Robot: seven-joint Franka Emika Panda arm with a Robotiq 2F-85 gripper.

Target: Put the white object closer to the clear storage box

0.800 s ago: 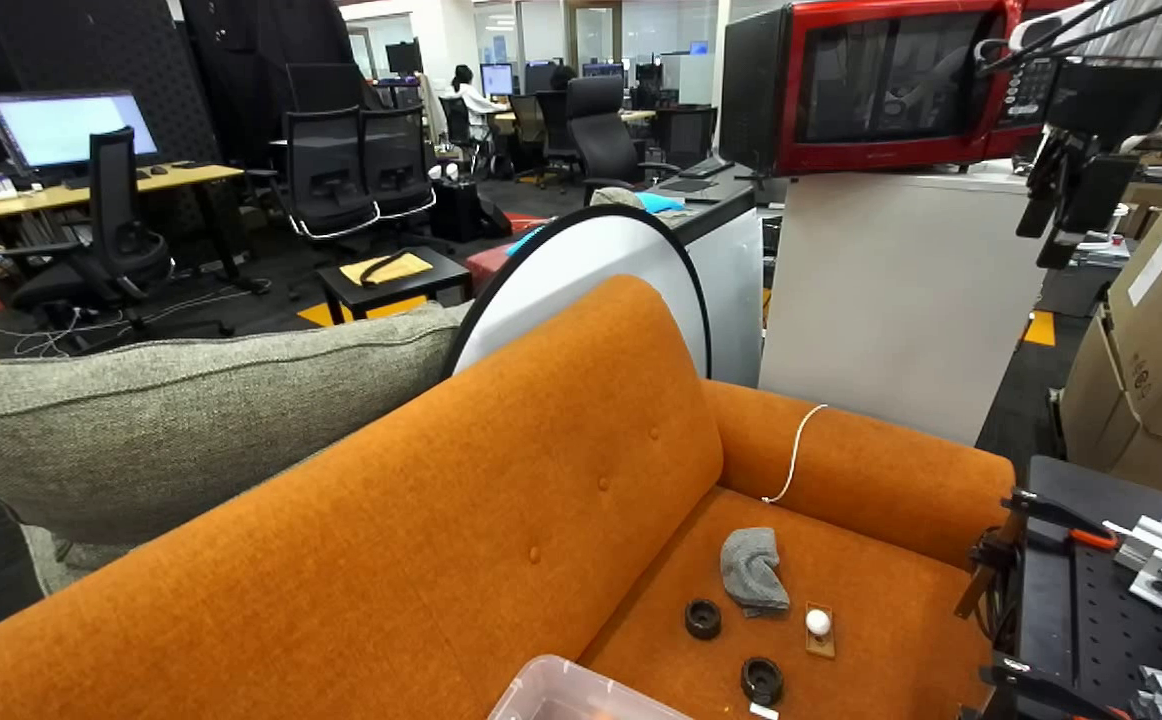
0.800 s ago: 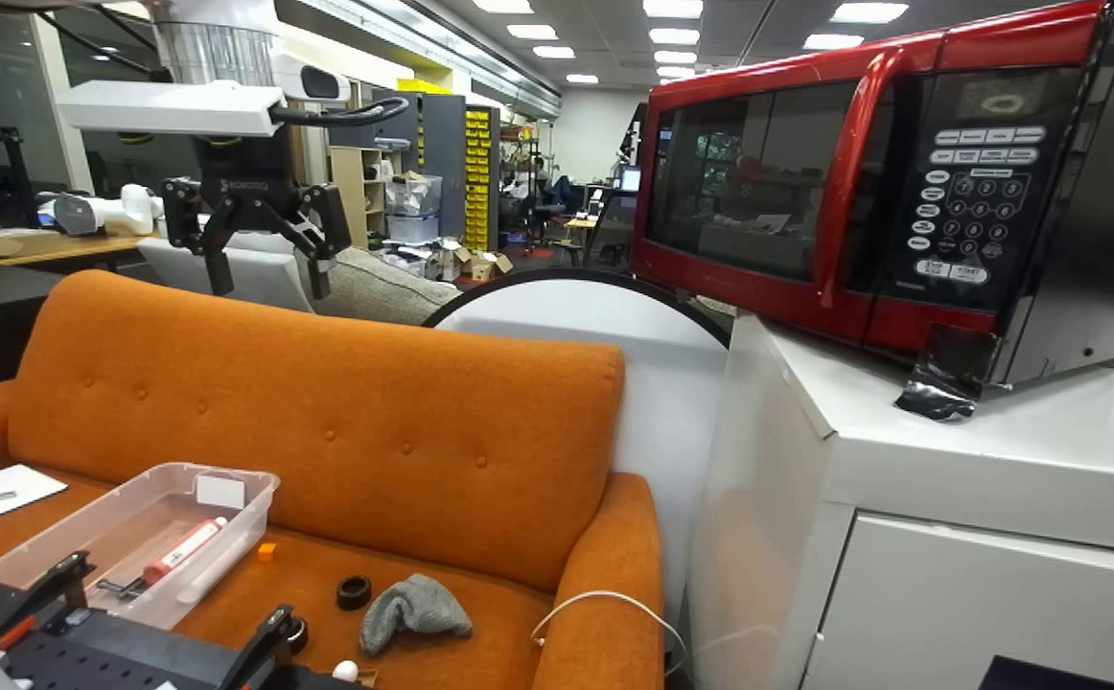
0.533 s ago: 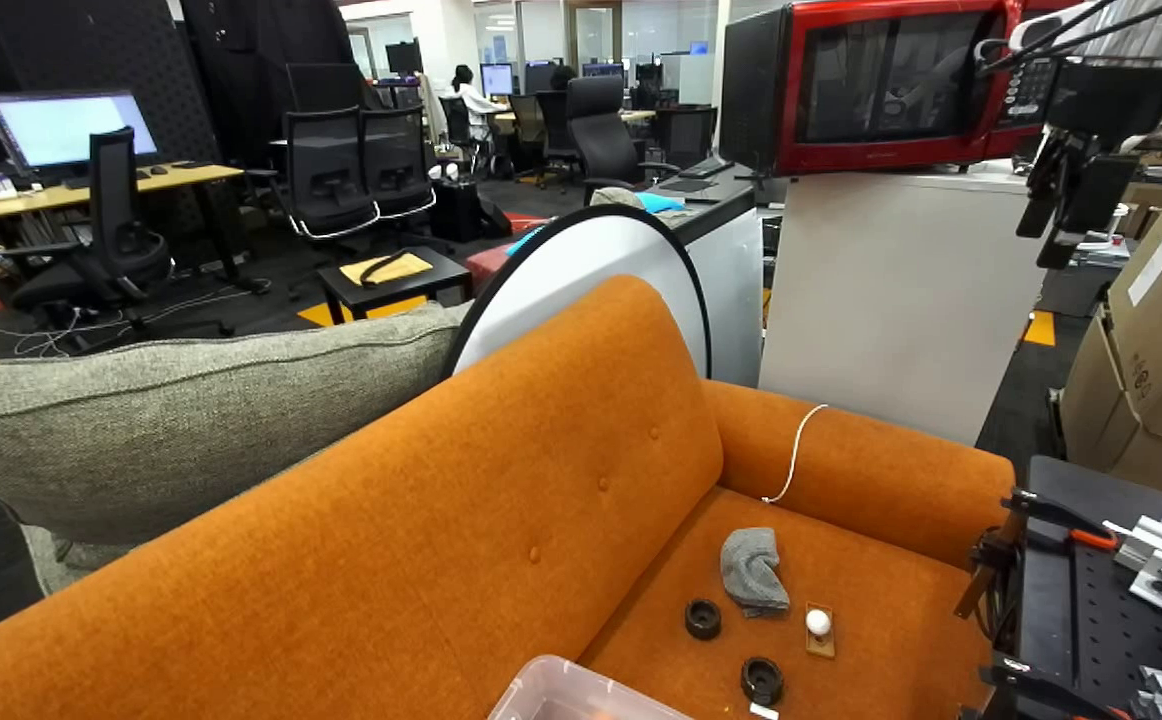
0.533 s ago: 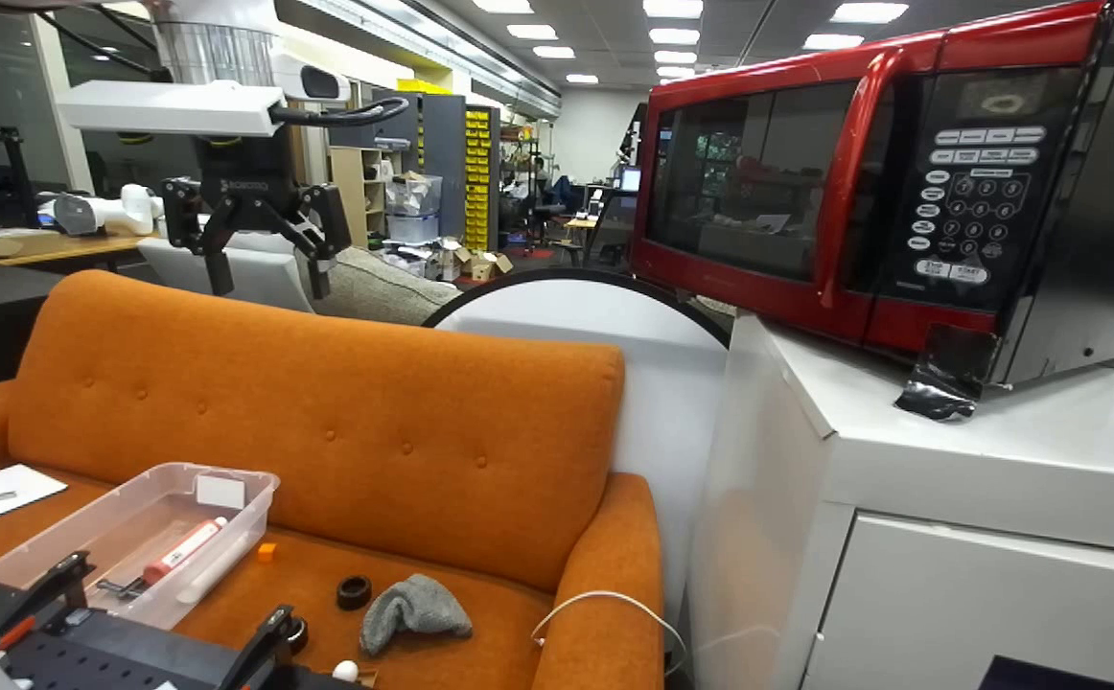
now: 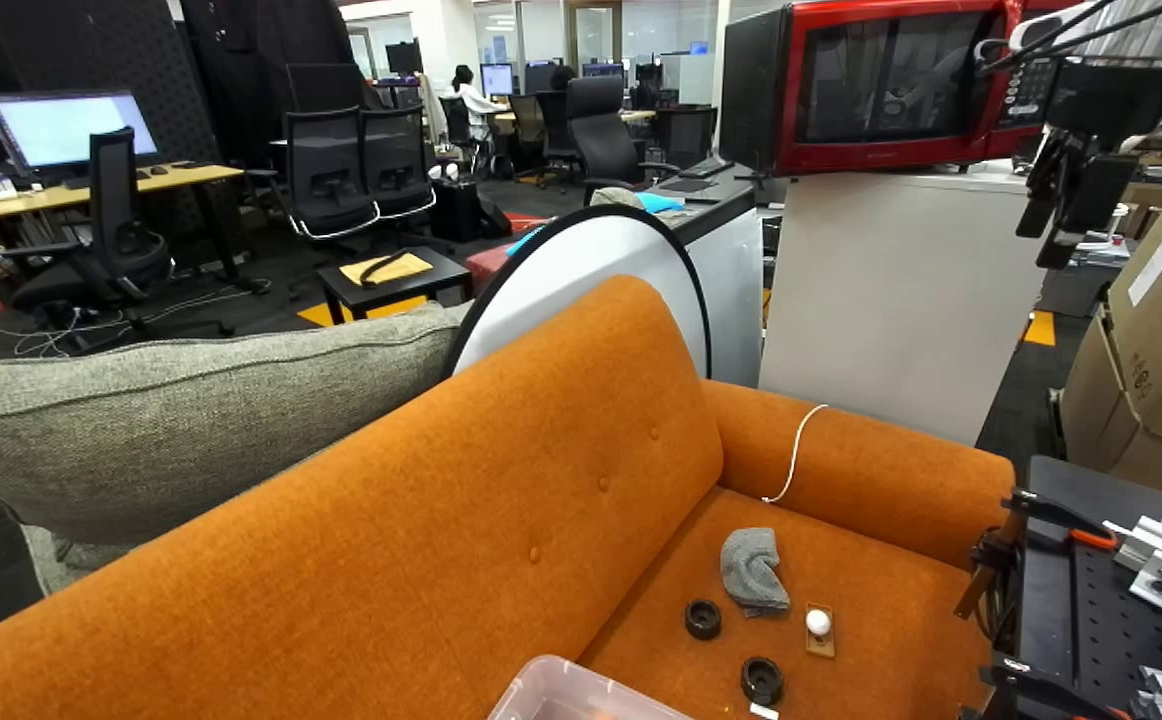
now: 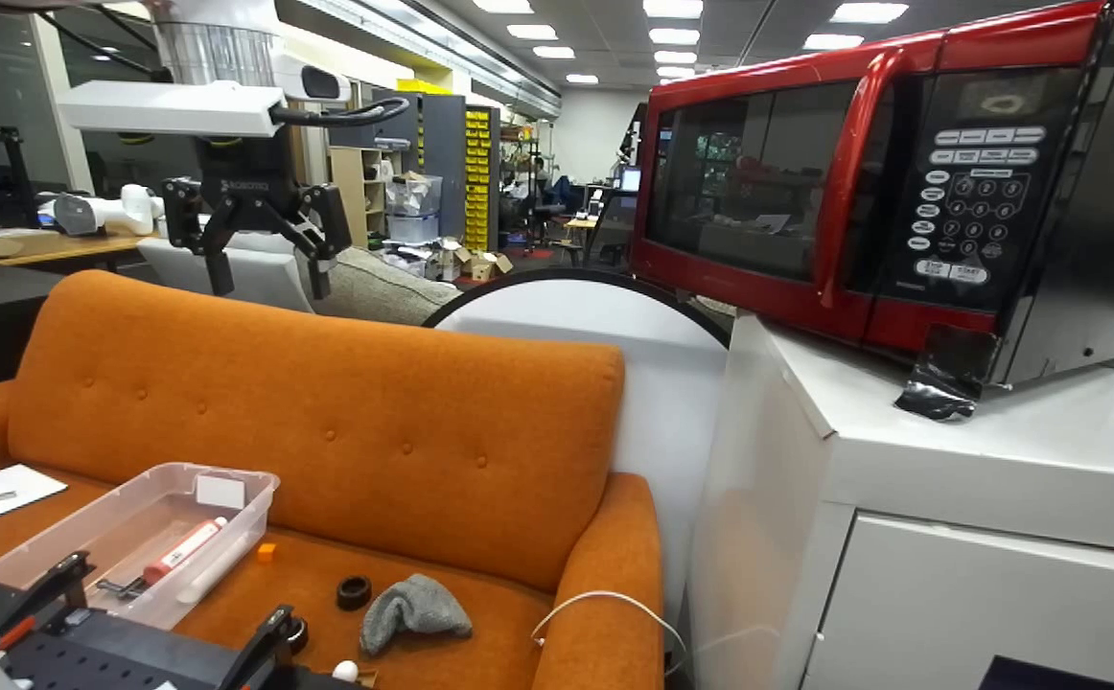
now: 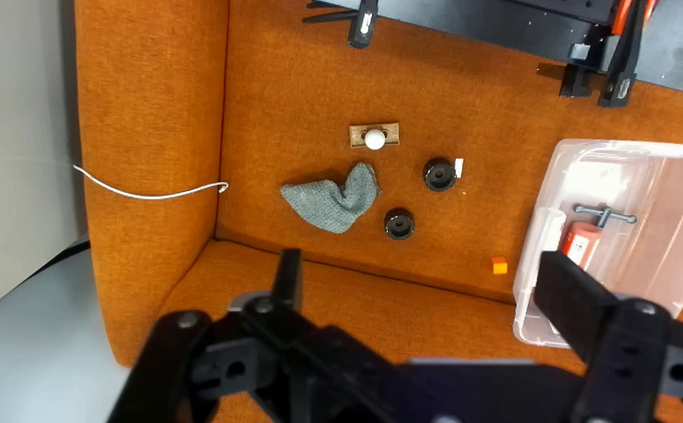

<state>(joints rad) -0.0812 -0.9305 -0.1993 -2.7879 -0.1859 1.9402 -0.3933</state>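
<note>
The white object (image 7: 375,139) is a small round ball resting on a little tan holder (image 7: 393,130) on the orange seat. In an exterior view the white object (image 5: 818,622) appears near the grey cloth; in an exterior view the white object (image 6: 346,671) is at the bottom edge, partly cut off. The clear storage box (image 7: 641,145) lies right of it in the wrist view, seat between them. An exterior view shows the clear storage box (image 6: 265,494) holding a red-orange tube. My gripper (image 6: 268,285) hangs high above the sofa, open, nothing between its fingers (image 7: 290,276).
A grey cloth (image 7: 332,200), two black rings (image 7: 399,224) and an orange cube (image 7: 499,265) lie on the seat. A dark table (image 7: 471,23) with clamps borders the seat front. The sofa back (image 6: 327,383), armrest (image 6: 619,556) and white cord (image 7: 153,195) frame it.
</note>
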